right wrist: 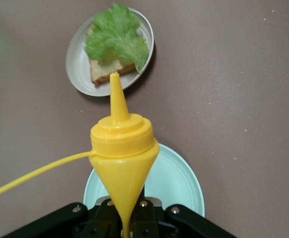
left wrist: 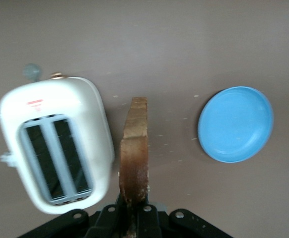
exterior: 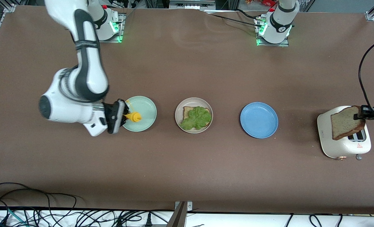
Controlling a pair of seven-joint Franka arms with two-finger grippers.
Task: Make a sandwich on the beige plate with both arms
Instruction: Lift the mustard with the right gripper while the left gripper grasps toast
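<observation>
Jaws on both arms are closed on something: our left gripper [left wrist: 132, 218] pinches the second bread slice [exterior: 346, 125] by one edge, and our right gripper [exterior: 121, 114] clamps the yellow squeeze bottle [exterior: 132, 116] by its base, nozzle pointing toward the beige plate [exterior: 178, 108].

That slice hangs over the white toaster [exterior: 341, 148] at the left arm's end of the tabletop. In the left wrist view it shows edge-on, standing out straight from the jaws beside the toaster's empty slots. The beige plate sits between the mint-green plate [exterior: 147, 108] and the blue plate [exterior: 259, 119], and it carries the lower bread slice [exterior: 187, 112] with the lettuce leaf [exterior: 197, 118] spread over it. The squeeze bottle is tipped sideways over the mint-green plate.

As we judge it, the step in hand is bringing the held slice across to close the sandwich. To do it well, we carry the slice high enough to pass over the blue plate's rim, since that plate lies on the way. We turn the slice flat before lowering, square its crusts with the slice beneath, and release low so it settles without sliding on the ruffled leaf. The grip is at one edge only, so we move smoothly to avoid the slice swinging or tearing. We also keep the right arm and its bottle away from the beige plate while the left arm comes in.
</observation>
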